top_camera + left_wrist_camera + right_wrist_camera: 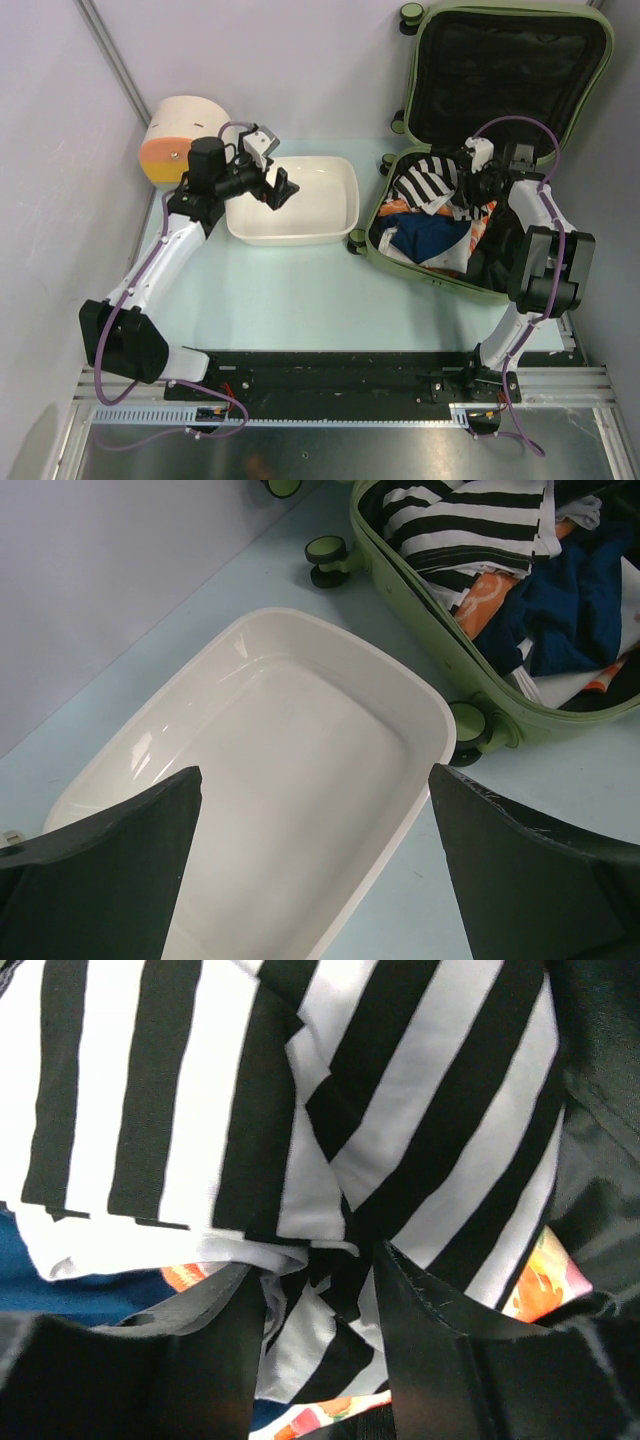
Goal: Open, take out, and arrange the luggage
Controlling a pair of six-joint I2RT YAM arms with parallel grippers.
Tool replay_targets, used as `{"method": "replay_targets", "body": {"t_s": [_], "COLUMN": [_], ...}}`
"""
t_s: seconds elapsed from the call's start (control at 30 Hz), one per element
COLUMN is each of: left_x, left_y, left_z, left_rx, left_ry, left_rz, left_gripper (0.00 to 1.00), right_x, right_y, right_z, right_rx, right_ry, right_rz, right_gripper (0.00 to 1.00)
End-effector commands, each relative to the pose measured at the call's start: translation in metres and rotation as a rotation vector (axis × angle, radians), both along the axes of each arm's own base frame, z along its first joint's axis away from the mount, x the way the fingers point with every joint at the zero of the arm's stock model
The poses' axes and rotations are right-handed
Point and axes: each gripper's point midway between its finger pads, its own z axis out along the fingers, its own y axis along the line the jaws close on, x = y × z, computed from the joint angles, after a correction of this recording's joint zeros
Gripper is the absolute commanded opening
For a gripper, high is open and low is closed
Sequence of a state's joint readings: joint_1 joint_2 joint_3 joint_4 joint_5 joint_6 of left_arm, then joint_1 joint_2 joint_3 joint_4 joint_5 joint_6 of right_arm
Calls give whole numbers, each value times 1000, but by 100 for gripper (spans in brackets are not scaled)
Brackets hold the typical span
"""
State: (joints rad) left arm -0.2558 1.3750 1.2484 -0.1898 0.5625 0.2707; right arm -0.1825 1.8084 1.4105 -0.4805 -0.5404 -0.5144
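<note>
The olive-green luggage (377,205) lies open at the right, its black-lined lid (510,60) raised at the back. It holds a black-and-white striped garment (425,185), a blue garment (425,235) and orange-patterned cloth (482,225). My right gripper (470,190) is down inside the luggage. In the right wrist view (320,1260) its fingers are closing around a bunched fold of the striped garment (400,1080). My left gripper (278,190) hangs open and empty over the white tub (300,237). The left wrist view (313,772) shows the tub (420,695) below and the luggage rim (410,600) beyond.
A round cream drawer box with an orange front (180,135) stands at the back left, behind my left arm. The luggage wheels (325,560) stick out toward the tub. Walls close in on the left and right.
</note>
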Motion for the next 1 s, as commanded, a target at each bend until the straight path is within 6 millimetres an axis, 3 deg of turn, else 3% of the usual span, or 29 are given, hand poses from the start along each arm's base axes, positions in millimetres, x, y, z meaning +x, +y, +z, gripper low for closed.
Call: {"method": "replay_targets", "body": {"t_s": [0.0,0.1,0.17,0.37,0.47,0.63,0.77,0.97], "left_x": [1,2,3,4,4,4,3,4], "left_y": [-11,-11,-12,-13,-13,-14,-14,-14], "left_z": [23,22,23,23,22,22,24,24], "left_rx": [-5,-6,-6,-8,-9,-10,-13,-11], "left_ry": [-74,-73,-72,-70,-69,-67,-72,-72], "left_rz": [-64,-65,-65,-68,-72,-75,-79,-78], "left_gripper": [100,100,99,99,99,99,99,99], "right_x": [18,22,24,11,0,-11,-8,-7], "right_y": [-22,-25,-25,-1,9,4,-6,-4], "right_z": [16,25,30,43,42,25,12,2], "right_rx": [-42,-33,-18,80,94,27,-22,-82], "right_ry": [-58,-86,-97,-68,-42,8,31,44], "right_rz": [-68,-76,-81,17,69,85,65,91], "right_gripper": [47,36,35,65,74,77,76,78]}}
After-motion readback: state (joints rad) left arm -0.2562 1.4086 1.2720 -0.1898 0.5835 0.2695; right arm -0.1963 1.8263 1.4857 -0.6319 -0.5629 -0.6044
